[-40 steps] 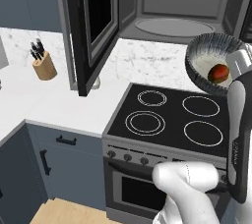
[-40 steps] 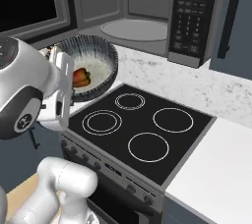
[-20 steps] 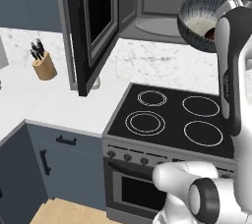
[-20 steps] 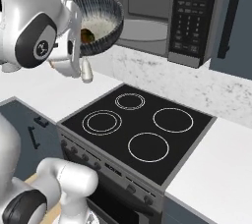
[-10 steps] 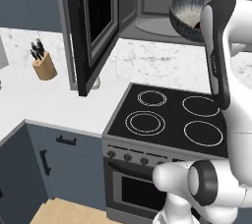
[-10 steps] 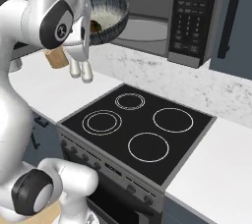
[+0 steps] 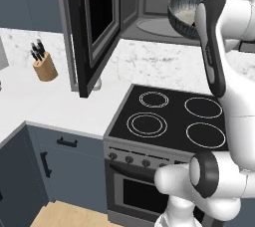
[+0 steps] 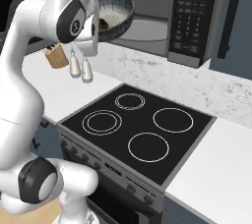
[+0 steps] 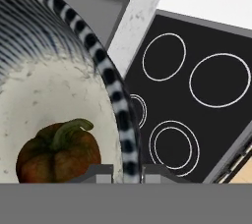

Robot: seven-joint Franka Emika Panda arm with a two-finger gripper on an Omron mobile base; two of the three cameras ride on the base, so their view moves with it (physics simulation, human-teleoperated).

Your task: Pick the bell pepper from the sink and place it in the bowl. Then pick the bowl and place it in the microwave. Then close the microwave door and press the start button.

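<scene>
While the gripper (image 9: 127,173) pinches the rim of the bowl (image 9: 54,85), pepper (image 9: 58,152) inside, bowl hangs level with the microwave (image 7: 164,7) mouth, door (image 7: 94,27) swung wide, stove (image 8: 138,129) well below.

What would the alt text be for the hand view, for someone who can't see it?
An orange-red bell pepper lies inside a striped-rimmed bowl that the gripper pinches at its rim. Past the rim lies a black stovetop with ringed burners.

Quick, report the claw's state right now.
Claw: shut on the bowl, pinching its striped rim, with the bell pepper lying inside the bowl.
</scene>
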